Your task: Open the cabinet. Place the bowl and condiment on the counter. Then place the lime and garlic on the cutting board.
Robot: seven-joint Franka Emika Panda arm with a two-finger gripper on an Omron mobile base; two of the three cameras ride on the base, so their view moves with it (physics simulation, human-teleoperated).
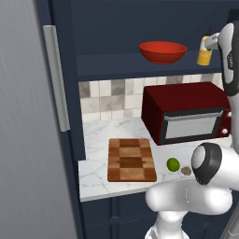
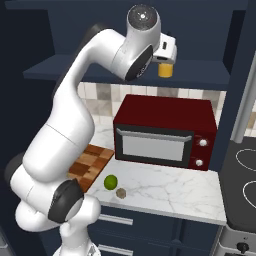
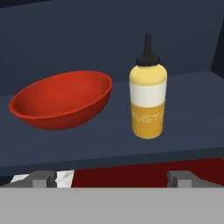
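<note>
Mustard bottle (image 3: 148, 103) standing upright on the cabinet (image 1: 140, 28) shelf, dead ahead of the claw (image 3: 112, 177) and a touch right of its centre line, long axis vertical. Red bowl (image 3: 61, 99) just off to the left, apart from it. Claw spread fully wide, holding nothing. Looks like a straight push forward to straddle the bottle.

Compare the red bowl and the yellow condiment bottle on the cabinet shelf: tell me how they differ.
The bowl is wide, shallow and open-topped; the condiment is a tall, narrow bottle closed by a dark tapered nozzle. The bowl is plain glossy red; the condiment is yellow with a white band and faint lettering. The bowl is far wider than the condiment, but the condiment stands taller. Both sit upright, apart, on the same dark cabinet shelf.
</note>
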